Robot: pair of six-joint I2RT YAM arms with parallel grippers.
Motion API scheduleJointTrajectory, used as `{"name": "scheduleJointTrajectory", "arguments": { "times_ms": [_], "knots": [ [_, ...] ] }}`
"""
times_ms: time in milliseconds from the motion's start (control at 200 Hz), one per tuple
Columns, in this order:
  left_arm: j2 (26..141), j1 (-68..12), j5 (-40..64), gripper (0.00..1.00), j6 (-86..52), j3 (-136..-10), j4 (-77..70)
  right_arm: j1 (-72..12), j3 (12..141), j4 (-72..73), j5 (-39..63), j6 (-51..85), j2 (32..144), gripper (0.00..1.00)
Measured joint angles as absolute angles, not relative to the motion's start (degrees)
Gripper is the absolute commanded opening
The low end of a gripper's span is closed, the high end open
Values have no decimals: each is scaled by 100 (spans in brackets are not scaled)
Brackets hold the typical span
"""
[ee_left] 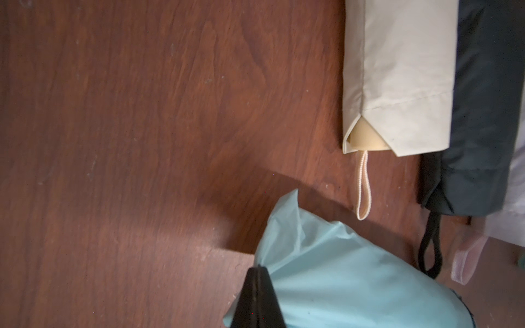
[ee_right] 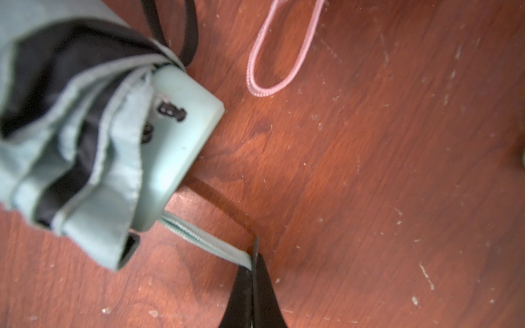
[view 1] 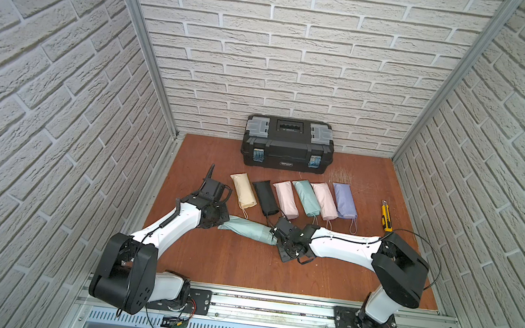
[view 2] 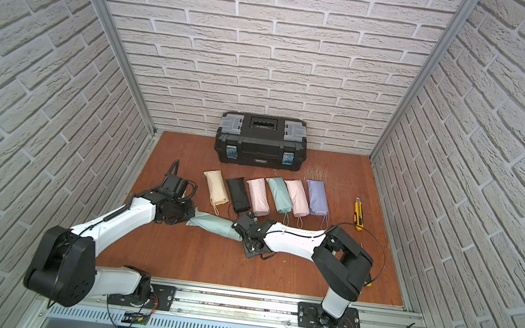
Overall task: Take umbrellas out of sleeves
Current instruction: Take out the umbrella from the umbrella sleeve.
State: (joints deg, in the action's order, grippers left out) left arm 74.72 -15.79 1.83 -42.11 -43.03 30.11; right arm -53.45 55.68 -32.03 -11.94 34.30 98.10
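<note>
Tension is called for: the mint sleeve (ee_left: 341,269) is clenched at its closed end by the left gripper (ee_left: 258,274), the wrist loop (ee_right: 204,238) nipped in the right gripper (ee_right: 253,265). With the mint umbrella (ee_right: 93,147) lying at seven o'clock of the sleeved row (view 1: 305,197), the loop should be drawn straight toward three o'clock, low and steady.
</note>
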Motion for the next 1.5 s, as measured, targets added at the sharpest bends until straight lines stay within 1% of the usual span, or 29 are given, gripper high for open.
{"name": "scheduleJointTrajectory", "arguments": {
  "times_ms": [1500],
  "knots": [
    [7472,-1278,213,0,-4051,-4379,3057,-5345,5590,-3336,-1275,3433,9813,3]
  ]
}}
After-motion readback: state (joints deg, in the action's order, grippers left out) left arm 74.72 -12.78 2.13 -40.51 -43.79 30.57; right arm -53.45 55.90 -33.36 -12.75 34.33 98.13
